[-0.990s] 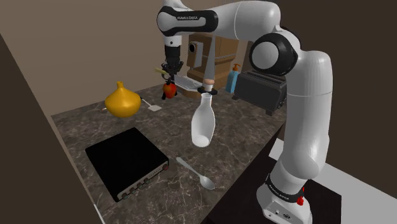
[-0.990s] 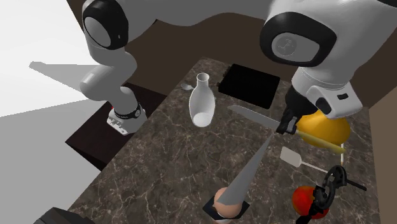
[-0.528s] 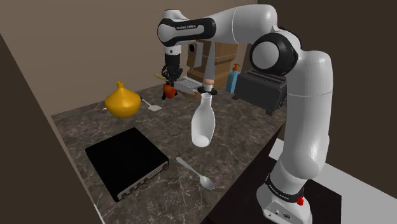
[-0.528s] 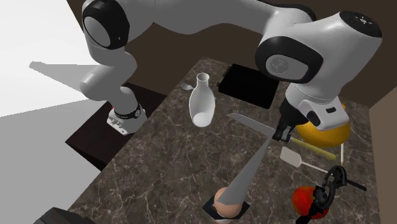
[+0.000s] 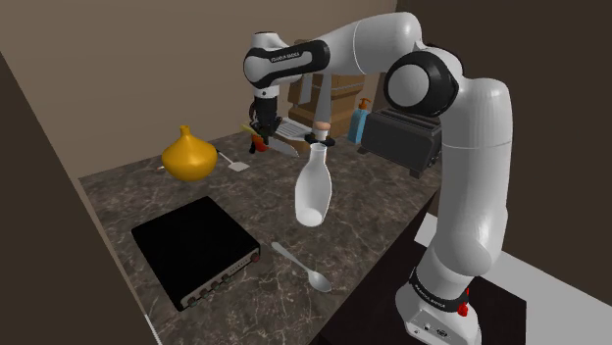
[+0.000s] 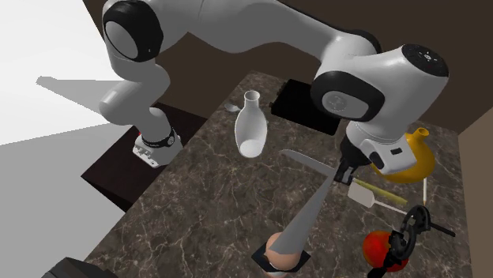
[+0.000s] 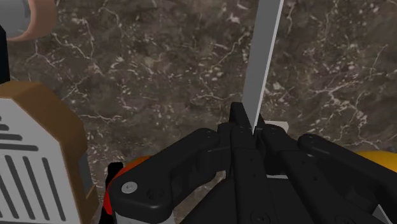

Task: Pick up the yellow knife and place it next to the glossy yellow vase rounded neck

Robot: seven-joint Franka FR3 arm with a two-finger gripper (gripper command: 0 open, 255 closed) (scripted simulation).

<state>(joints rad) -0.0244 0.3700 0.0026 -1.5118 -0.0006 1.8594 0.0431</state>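
Note:
My gripper (image 6: 345,170) is shut on the knife, where the yellow handle (image 6: 378,191) meets the grey blade (image 6: 304,161). In the shoulder view the gripper (image 5: 263,127) hangs at the back of the dark marble counter (image 5: 363,211), and the blade (image 5: 285,148) slants toward that view's right. The glossy yellow vase (image 5: 188,157) stands to the left of it there. In the second exterior view the vase (image 6: 409,156) is just behind the handle. In the wrist view the fingertips (image 7: 254,130) clasp the blade (image 7: 262,57), with marble beneath.
A white bottle-shaped vase (image 5: 312,191), a black flat box (image 5: 196,250) and a spoon (image 5: 304,267) occupy the near counter. A red object (image 6: 385,246), a white spatula (image 6: 365,197), a toaster (image 5: 402,137) and a blue bottle (image 5: 359,123) stand at the back.
The gripper has come down with the knife and shifted toward the second exterior view's left, off the vase's front. The handle now lies lower, close beside the vase.

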